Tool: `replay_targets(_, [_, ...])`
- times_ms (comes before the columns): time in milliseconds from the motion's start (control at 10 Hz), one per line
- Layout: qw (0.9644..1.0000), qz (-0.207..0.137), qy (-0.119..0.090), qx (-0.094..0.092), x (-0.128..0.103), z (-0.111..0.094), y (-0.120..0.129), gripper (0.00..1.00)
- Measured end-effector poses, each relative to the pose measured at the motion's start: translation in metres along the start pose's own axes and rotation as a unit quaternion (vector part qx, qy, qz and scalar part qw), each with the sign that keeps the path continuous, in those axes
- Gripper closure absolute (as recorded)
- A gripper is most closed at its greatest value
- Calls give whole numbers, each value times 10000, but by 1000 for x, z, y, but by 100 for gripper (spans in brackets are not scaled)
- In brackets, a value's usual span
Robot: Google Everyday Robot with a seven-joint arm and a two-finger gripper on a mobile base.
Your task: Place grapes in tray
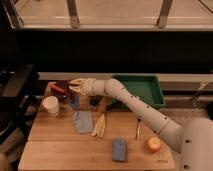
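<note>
A dark chair [17, 87] stands at the left edge of the wooden worktop [60, 150], with a dark wall and bright window bars behind. A white cup [50, 105] sits near the purple bowl [56, 90], where the grapes [61, 85] show as a dark clump. The pincer [73, 86] is right at them; whether it is apart or clamped cannot be told. Rightward lie a blue cloth [83, 121], a blue sponge [119, 149], the green tray [150, 100] and an orange [154, 144].

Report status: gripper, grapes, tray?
Gripper at table's far left, by purple bowl. Grapes not in green tray, not clearly discernible near gripper. White cup close by.
</note>
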Motion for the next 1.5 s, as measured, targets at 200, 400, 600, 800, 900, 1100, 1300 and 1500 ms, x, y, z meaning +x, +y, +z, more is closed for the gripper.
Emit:
replay_targets(200, [9996,5,-19,285,2,-29,-14,100])
replay_targets(400, [9984,50,-17,572,6,-59,-26,100])
replay_targets(600, [9950,156,28,988,14,-102,-41,100])
replay_targets(800, [9908,251,105,1326,23,-138,-52,100])
replay_targets(900, [9876,299,196,1528,27,-162,-58,100])
replay_targets(1100, [9821,363,429,1798,36,-201,-66,100])
replay_targets(1300, [9812,370,483,1830,38,-206,-66,100])
replay_targets(1500, [9811,373,488,1836,39,-207,-67,100])
